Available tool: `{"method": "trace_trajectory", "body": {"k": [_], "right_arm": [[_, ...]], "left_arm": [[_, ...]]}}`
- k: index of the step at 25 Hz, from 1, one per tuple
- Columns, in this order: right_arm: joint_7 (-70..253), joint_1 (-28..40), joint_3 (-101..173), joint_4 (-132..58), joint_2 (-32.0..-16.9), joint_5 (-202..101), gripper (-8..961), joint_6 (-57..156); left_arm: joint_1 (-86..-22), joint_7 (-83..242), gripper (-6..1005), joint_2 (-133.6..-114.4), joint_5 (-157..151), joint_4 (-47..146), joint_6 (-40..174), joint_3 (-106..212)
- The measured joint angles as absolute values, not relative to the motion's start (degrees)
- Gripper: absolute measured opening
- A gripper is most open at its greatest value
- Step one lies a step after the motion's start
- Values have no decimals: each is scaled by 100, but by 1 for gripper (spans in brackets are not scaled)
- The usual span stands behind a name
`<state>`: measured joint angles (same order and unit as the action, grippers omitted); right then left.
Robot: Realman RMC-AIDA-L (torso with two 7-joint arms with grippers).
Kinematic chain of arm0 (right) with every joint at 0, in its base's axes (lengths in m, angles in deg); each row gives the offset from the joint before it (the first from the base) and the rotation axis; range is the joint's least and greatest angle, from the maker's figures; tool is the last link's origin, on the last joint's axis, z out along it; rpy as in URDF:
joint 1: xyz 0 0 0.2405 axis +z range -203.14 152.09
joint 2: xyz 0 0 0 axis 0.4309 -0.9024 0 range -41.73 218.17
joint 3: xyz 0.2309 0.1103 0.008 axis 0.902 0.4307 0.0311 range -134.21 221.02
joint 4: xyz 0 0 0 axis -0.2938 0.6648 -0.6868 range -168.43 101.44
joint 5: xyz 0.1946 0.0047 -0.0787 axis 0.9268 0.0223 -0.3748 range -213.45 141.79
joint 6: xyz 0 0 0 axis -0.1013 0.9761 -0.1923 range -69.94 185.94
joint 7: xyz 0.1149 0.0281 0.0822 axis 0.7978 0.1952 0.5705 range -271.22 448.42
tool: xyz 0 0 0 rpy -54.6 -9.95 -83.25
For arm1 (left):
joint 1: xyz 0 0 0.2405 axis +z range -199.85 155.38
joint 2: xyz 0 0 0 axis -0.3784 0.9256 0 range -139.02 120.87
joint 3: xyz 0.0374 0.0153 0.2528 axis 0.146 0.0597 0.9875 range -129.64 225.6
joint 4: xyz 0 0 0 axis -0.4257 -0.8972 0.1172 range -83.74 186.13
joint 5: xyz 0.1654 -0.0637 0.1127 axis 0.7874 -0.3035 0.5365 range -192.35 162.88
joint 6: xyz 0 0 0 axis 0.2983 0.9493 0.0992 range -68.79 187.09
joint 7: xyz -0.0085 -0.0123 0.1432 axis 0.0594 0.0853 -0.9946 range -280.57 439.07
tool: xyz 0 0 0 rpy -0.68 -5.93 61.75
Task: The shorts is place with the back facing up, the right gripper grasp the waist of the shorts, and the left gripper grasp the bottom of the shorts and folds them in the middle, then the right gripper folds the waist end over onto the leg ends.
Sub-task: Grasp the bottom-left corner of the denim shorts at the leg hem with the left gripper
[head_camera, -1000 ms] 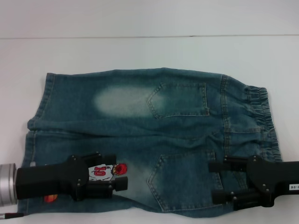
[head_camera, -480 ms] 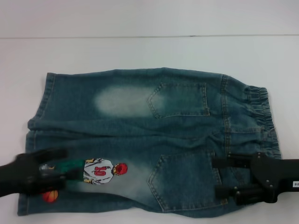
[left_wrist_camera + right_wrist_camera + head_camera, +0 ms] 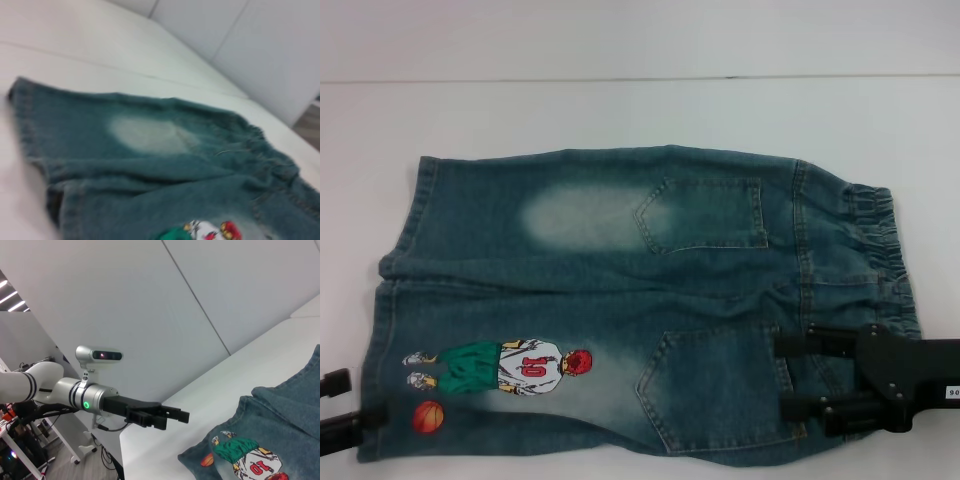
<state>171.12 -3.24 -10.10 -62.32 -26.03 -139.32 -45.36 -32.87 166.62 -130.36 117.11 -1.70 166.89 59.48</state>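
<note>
The shorts [image 3: 620, 280] lie flat on the white table, back up, both patch pockets showing. Their ruffled waist [image 3: 876, 250] is on the right and the leg ends [image 3: 392, 300] are on the left, next to the cartoon print [image 3: 520, 368]. My right gripper [image 3: 798, 378] is open over the near pocket's edge, just inside the waist, with its fingers pointing left. My left gripper [image 3: 345, 408] is open at the near left corner, just off the hem, and grips nothing. The right wrist view shows the left gripper [image 3: 170, 416] hanging off the table's edge beside the shorts [image 3: 280, 440]. In the left wrist view, the shorts [image 3: 150, 165] fill the lower half.
The white table [image 3: 620, 110] stretches bare beyond the shorts to a far edge against a pale wall. Past the table's left end lies cabling on the floor.
My left gripper has pulled back leftward off the shorts to the near left corner, uncovering the cartoon print. The right gripper has shifted slightly right and stays open. The shorts have not moved.
</note>
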Motion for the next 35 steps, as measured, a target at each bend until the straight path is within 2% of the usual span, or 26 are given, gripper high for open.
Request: {"method": "trace_trajectory", "body": {"k": [35], "right_arm": [[17120,-418,-1003,-6232,-2613,-13936,943,-4465]], "left_arm": [[-3532,17233,934,-13029,12937,-608,16977,5997]]}}
